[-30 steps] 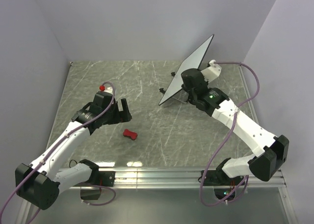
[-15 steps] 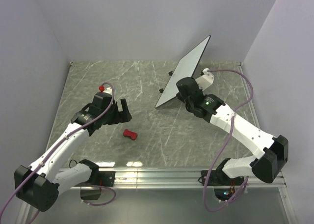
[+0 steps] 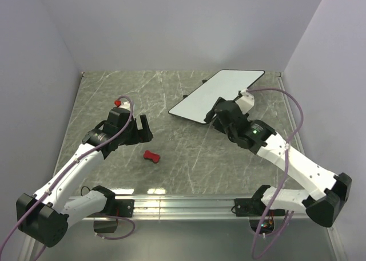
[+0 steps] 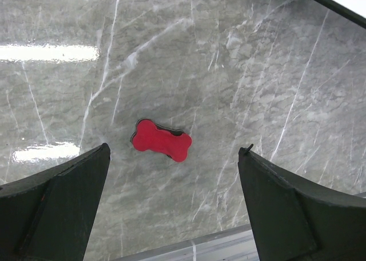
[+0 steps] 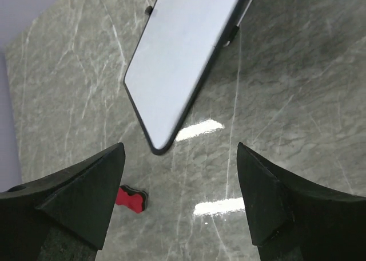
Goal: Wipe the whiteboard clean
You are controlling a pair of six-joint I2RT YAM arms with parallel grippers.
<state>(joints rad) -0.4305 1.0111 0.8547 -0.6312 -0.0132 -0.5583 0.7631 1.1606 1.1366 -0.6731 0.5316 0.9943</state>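
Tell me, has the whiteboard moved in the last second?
Yes. The whiteboard has tipped down from steeply tilted to much flatter, its near corner now further left, toward the unmoved red eraser.

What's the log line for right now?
left tool open above red eraser | right tool open | whiteboard unheld

A robotics lab cell is shown. A marbled table (image 3: 171,95) is enclosed by plain walls (image 3: 171,26); a left arm (image 3: 71,172) and right arm (image 3: 297,163) are bolted to an aluminium rail (image 3: 189,203).

Grey veined marble-look tabletop (image 3: 189,152) with bright glare patches (image 4: 48,53), between plain pale lilac walls (image 3: 171,26).
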